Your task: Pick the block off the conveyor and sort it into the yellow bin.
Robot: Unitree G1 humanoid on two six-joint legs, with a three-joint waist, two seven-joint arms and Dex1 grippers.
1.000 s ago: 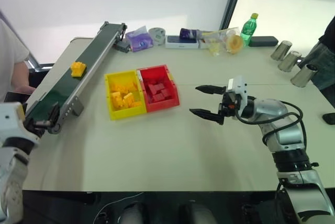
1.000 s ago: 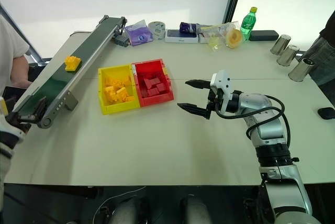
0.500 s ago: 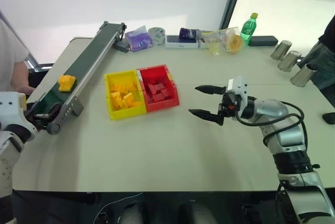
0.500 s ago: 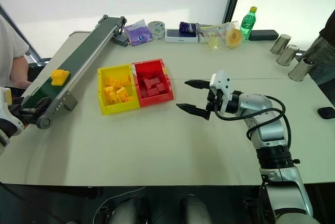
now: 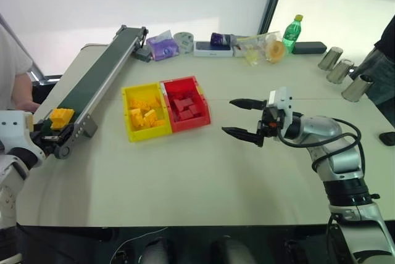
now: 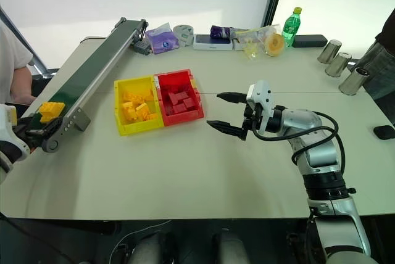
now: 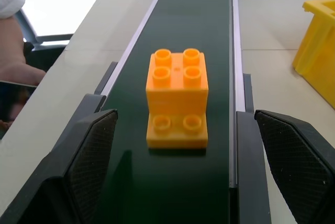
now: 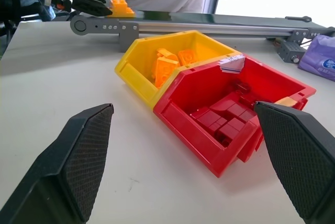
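One block (image 5: pixel 62 116) on one conveyor (image 5: pixel 99 79). Two bins: one yellow bin (image 5: pixel 127 99), one red bin (image 5: pixel 185 82). Three metal cups (image 5: pixel 341 73). One green bottle (image 5: pixel 291 32). Two pincers: left pincer (image 7: pixel 180 171), right pincer (image 5: pixel 237 118).

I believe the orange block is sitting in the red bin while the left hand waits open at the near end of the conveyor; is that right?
Not quite: the orange block is on the conveyor belt, not in the red bin. The left wrist view shows it standing on the dark green belt between the open fingers of the left hand at the conveyor's near end. The rest holds.
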